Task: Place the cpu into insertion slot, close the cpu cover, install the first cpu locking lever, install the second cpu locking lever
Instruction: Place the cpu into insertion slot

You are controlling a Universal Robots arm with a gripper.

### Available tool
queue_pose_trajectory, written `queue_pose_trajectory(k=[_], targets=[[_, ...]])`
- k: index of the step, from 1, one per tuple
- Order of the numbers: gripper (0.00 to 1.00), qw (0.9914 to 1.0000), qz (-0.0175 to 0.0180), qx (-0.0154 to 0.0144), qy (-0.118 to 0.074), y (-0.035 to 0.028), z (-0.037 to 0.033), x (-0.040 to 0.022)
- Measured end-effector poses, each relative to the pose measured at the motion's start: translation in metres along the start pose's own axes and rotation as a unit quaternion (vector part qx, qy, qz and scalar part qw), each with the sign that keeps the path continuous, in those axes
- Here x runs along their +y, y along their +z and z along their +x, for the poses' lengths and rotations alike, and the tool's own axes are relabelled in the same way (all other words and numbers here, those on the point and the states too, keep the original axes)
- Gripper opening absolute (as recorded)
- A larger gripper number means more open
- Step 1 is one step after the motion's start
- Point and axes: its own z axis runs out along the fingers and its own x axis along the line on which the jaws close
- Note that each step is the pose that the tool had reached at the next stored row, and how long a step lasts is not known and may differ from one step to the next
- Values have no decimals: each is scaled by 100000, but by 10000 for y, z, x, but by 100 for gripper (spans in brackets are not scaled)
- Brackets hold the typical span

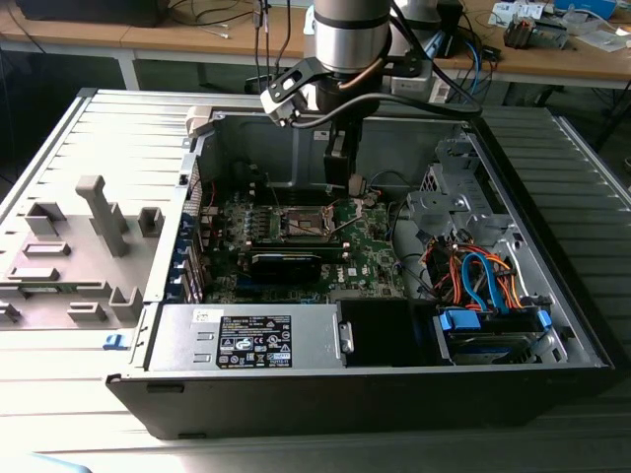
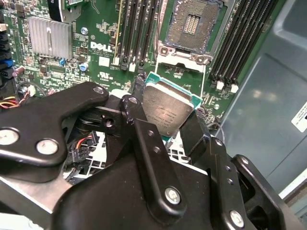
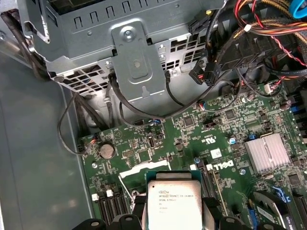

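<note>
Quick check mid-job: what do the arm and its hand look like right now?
The arm is a silver metal cylinder with black cables looping beside it. The hand is matte black: flat jointed link plates fastened by round silver screws.

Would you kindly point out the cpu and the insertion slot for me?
the cpu (image 2: 165,111): second wrist view, middle of its silvery face.
the insertion slot (image 2: 193,24): second wrist view, middle of the socket.

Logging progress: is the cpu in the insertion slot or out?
Out. The tool holds the cpu apart from the insertion slot, whose contacts lie bare.
</note>
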Motion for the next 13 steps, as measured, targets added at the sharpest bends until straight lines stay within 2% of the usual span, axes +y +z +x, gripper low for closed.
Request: queue_pose_trajectory(k=[13], targets=[[55,99996,-17,-79,869,11,0,-1]])
